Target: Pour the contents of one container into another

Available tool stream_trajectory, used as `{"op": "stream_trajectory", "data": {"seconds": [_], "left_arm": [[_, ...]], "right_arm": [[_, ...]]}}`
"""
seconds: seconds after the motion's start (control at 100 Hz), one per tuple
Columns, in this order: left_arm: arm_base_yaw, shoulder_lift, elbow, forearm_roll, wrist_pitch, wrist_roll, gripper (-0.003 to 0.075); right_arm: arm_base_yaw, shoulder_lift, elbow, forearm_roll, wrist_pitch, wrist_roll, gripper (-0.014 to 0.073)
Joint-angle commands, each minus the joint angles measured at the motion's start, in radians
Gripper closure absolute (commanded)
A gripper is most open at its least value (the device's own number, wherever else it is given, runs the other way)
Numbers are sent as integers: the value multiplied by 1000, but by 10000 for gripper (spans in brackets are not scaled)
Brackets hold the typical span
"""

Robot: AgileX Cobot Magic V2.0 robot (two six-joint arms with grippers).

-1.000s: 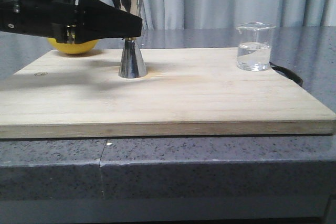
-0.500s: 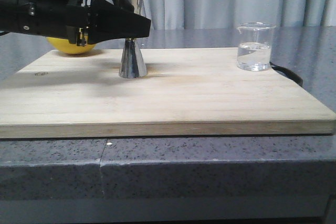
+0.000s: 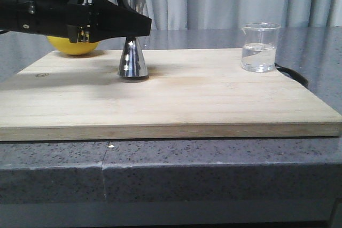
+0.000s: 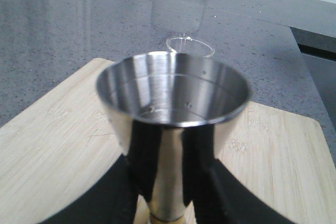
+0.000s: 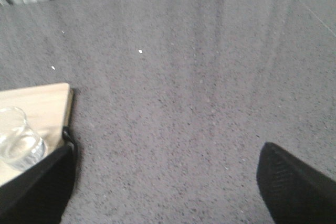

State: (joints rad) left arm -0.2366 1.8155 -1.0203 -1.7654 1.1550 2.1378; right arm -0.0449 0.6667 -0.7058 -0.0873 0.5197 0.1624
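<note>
Since half a second ago the jigger [image 3: 132, 30] has tilted a little, its top leaning right and its base edge lifting slightly off the wooden board [image 3: 171, 97], while the left pincer [image 3: 140, 26] has stayed at its narrow waist. That pincer is closed on the jigger's waist: in the left wrist view the two black fingers [image 4: 223, 192] press either side of the steel stem below the jigger [image 4: 172, 129], whose open upper cup faces the camera and looks empty, with a hint of gold at the waist. The jigger stands toward the back left of the board, and behind the arm lies a yellow round fruit [image 3: 72, 46], partly hidden.

The glass beaker [image 3: 259, 47] stands upright near the board's back right corner, well apart from the jigger, holding clear liquid to roughly half its height. The left wrist view shows its rim [image 4: 190, 46] just beyond the jigger's cup.

The right pincer [image 5: 168, 192] hangs wide open over the grey speckled table [image 5: 199, 77], with the beaker [image 5: 18, 140] beside one fingertip at the board's corner [image 5: 37, 103]. A dark cable [image 3: 296, 76] curls on the table by the board's right edge.
</note>
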Motion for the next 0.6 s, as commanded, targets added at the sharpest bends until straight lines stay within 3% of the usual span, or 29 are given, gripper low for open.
{"op": "stream_trajectory", "data": {"seconds": [0.0,0.22,0.59], "left_arm": [[-6,-70,-34,-75,123,-3,551],[-6,-101,-71,-75,123,-7,551],[-6,-103,-80,-75,119,-7,552]], "right_arm": [[1,11,-34,19,-110,-12,-42],[60,89,-34,127,-170,-149,-42],[333,246,-27,131,-289,-150,-42]]}}
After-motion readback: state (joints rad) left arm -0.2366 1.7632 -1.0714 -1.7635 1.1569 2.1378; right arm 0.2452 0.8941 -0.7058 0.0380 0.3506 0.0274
